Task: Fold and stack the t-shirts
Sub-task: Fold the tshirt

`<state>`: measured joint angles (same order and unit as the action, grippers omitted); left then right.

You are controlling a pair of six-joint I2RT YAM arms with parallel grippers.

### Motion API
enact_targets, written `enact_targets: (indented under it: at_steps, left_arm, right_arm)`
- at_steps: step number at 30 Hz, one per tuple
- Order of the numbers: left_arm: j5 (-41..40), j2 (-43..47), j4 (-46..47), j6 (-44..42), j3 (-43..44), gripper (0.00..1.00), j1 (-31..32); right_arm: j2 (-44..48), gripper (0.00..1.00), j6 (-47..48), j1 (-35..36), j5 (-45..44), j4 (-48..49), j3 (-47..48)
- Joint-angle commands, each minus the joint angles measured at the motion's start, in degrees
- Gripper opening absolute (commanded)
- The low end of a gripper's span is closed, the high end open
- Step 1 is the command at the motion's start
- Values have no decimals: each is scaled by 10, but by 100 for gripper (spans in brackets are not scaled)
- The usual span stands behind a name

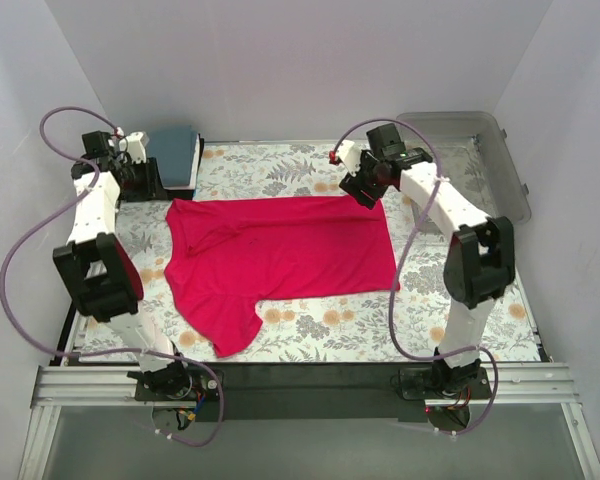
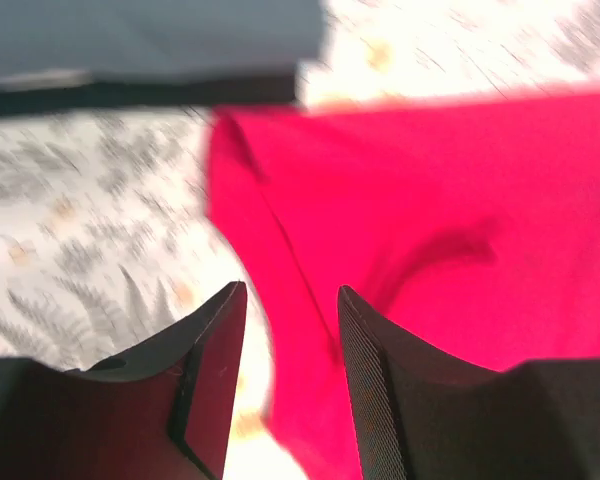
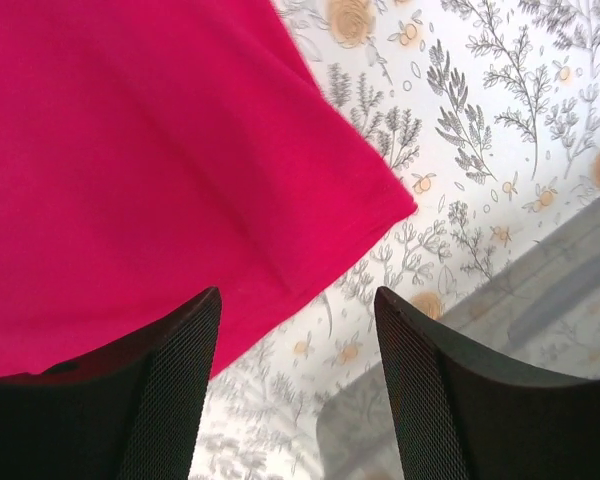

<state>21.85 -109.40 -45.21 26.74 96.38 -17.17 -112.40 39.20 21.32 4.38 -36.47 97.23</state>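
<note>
The crimson t-shirt [image 1: 280, 250] lies flat on the worktop [image 1: 430, 320], its long axis running toward the clear bin [image 1: 480, 130], hem nearest it. The left gripper [image 2: 292, 340] and right gripper [image 3: 298, 350] hover over it, jaws parted and empty. A clean fold likely needs matched corner grips lifted together. The teal t-shirt [image 1: 175, 150] sits well away from the bin.

Ahead of the left gripper [image 2: 290, 291], the way is blocked by the folded teal t-shirt [image 1: 175, 155]. On the right gripper's [image 3: 298, 295] outer side, room is bounded by the clear plastic bin [image 1: 500, 150]. Bare floral tablecloth [image 1: 380, 325] is found free ahead of the right gripper.
</note>
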Motion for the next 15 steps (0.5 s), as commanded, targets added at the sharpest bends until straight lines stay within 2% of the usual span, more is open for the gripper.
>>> enact_targets:
  at_steps: [1,4,8,9,11,15]
  left_arm:
    - [88,124,-63,-77,-86,41,-8]
    - [126,192,-118,-130,-167,42,-15]
    - [131,293,-170,-229,-266,42,-16]
    - [126,309,-181,-238,-287,42,-16]
    - [104,348,-181,-259,-349,42,-16]
    - [91,384,-178,-280,-414,41,-16]
  right_arm:
    - [95,68,23,7,68,-76,-52]
    - [156,61,34,7,68,-105,-141]
    - [234,52,53,7,51,-107,-264]
    - [260,51,54,7,48,-106,-306]
    - [280,48,60,7,42,-106,-339]
    - [308,45,52,8,37,-99,-401]
